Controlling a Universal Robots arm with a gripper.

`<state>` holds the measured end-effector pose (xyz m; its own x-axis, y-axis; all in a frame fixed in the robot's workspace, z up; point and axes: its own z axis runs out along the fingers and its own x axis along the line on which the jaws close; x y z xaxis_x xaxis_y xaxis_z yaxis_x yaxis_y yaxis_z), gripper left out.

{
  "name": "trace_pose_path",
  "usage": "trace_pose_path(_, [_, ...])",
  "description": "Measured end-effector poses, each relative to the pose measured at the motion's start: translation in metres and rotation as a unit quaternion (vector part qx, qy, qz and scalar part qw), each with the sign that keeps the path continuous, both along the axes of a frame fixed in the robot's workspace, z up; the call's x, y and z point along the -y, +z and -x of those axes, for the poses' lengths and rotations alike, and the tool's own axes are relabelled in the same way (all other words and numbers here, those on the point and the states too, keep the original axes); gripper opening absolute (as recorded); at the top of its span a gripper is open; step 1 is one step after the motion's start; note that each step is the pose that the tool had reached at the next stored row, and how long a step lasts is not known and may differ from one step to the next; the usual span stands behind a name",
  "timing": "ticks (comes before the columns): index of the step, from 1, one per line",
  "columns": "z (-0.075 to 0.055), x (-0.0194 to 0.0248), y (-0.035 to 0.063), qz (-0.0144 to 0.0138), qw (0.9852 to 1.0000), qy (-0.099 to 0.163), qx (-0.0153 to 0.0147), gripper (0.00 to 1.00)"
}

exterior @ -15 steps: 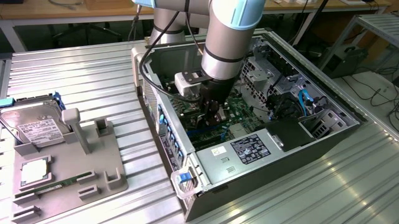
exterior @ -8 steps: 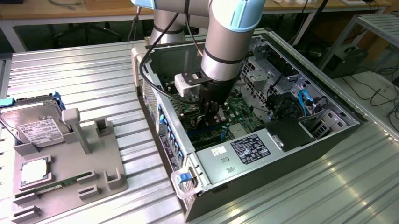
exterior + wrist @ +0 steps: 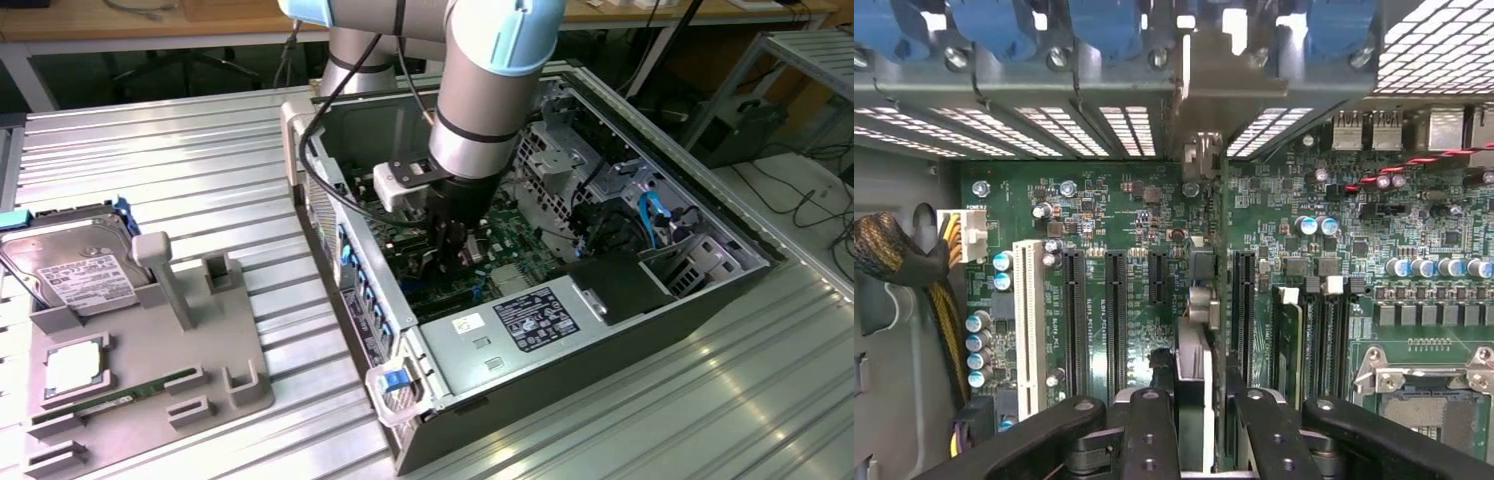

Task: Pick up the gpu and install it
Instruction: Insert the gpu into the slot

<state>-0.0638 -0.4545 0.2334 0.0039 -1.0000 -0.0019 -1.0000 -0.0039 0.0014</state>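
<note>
The black two-fingered tool (image 3: 1194, 420) is closed on the thin gpu card with its silver metal bracket (image 3: 1197, 300), seen edge-on and standing upright over the green motherboard (image 3: 1124, 220) inside the open black computer case (image 3: 694, 300). The case's white labels carry print too small to read.

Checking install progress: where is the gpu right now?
The gpu is inside the open computer case, held edge-on in the gripper over the motherboard's expansion slots, its bracket end toward the rear slot openings.
</note>
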Motion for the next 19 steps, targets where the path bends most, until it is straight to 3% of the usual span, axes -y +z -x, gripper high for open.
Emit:
trace_pose_path(4, [0.0,0.0002,-0.0038,0.0008,1.0,0.0,-0.0003,0.28])
trace_pose_path(11, [0.0,0.0,-0.0064,0.0,1.0,0.0,0.0,0.28])
trace_pose_path(13, [0.0,-0.0004,-0.007,-0.0014,1.0,0.0,0.0007,0.29])
trace_pose_path(15, [0.001,-0.0008,-0.004,0.0001,1.0,0.0,0.0003,0.29])
trace_pose_path(16, [0.0,-0.001,-0.0022,0.0,1.0,0.0,0.0005,0.35])
trace_pose_path(19, [0.001,-0.0019,0.0111,0.0001,1.0,0.0,0.001,0.35])
